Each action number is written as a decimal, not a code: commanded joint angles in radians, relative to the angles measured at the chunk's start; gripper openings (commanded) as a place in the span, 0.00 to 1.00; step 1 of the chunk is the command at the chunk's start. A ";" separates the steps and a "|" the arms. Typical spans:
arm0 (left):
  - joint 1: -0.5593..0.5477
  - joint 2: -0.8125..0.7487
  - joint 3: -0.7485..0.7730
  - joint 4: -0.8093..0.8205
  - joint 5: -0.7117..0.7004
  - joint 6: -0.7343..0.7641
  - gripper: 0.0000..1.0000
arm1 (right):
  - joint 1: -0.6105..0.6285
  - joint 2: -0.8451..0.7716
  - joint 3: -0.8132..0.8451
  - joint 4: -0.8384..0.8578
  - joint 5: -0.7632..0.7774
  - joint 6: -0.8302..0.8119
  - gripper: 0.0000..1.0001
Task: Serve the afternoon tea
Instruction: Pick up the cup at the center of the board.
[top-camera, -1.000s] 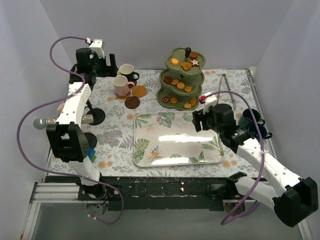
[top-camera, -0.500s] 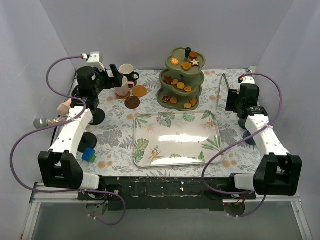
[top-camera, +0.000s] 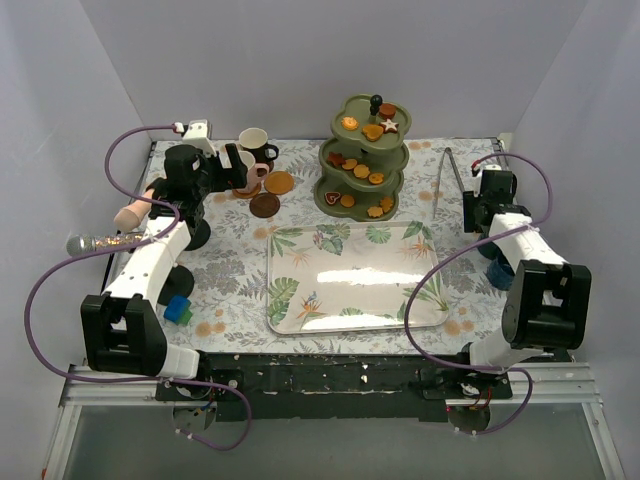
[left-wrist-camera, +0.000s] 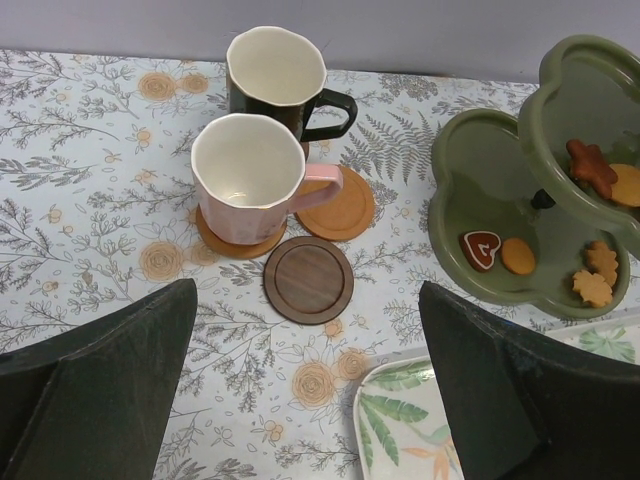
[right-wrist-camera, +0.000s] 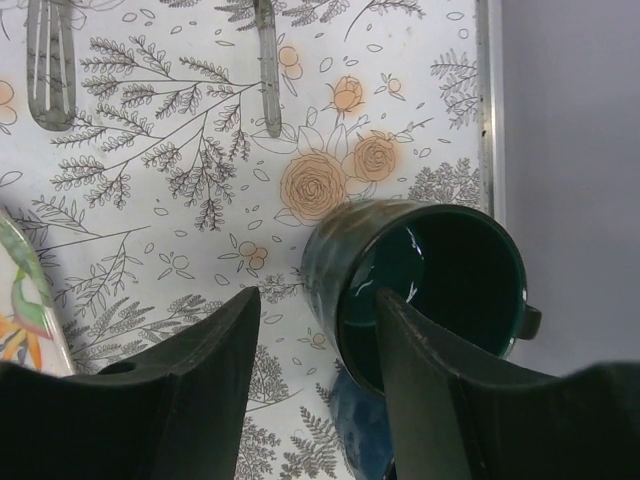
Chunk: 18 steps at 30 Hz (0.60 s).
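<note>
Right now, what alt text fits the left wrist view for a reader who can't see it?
The open left gripper hovers before a pink mug on a brown coaster, a black mug behind it. Two bare coasters lie alongside; the green tiered stand holding biscuits is at right.

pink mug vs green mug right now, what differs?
The pink mug sits on a tan coaster; the green mug stands on bare tablecloth. The pink mug lies ahead of the open left gripper, clear of it; the green mug's wall appears to sit in the gap of the right gripper. Both are empty.
</note>
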 joint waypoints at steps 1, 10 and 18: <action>0.000 -0.022 0.004 0.011 -0.006 0.017 0.94 | -0.006 0.052 0.037 0.020 -0.013 -0.054 0.56; 0.000 -0.022 0.001 0.013 -0.009 0.020 0.94 | -0.005 0.095 0.024 0.029 -0.048 -0.057 0.30; 0.000 -0.027 -0.002 0.016 -0.012 0.023 0.94 | 0.014 0.082 0.217 -0.094 -0.029 -0.021 0.01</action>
